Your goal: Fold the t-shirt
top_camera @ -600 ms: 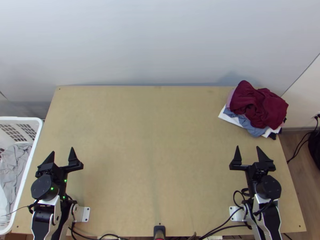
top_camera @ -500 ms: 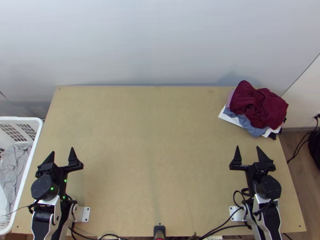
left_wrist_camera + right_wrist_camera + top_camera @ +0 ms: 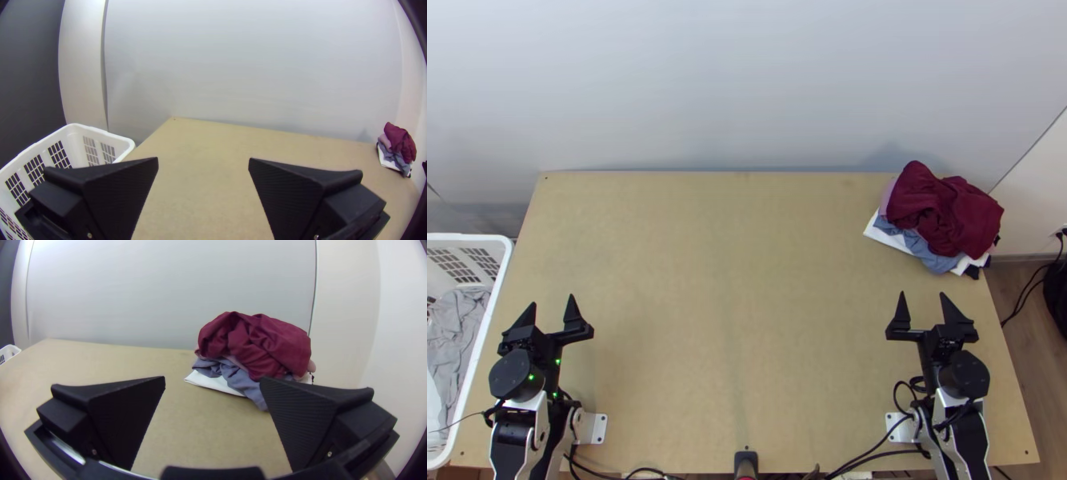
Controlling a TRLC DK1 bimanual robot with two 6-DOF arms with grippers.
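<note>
Pale wall panels point(image 3: 747, 88) stood behind the light wooden table point(image 3: 731, 320), whose bare surface ran between the two arms. We could not tell which cloth was the t-shirt: a heap of cloths lay at the table's far right corner, with more cloth in the basket. Bunched maroon cloth point(image 3: 951, 208) topped the heap and hid much of what lay under it. We made out a mauve edge point(image 3: 889, 194), rumpled blue-grey cloth point(image 3: 933, 258) and, lower down, white cloth point(image 3: 885, 238) with a flat, straight edge. A dark scrap point(image 3: 973, 273) poked out below, too little of it to name.

Off the table's left side sat the white slotted basket point(image 3: 475, 238), cut off by the top view's edge. Crumpled grey cloth point(image 3: 463, 320) lay in it, beside something white point(image 3: 433, 396) that we saw just part of. In the left wrist view a finger covered some of the basket's side.

We saw the left gripper point(image 3: 552, 300) wide open near the basket, and the right gripper point(image 3: 921, 294) wide open too, on the heap's near side and apart from it.
</note>
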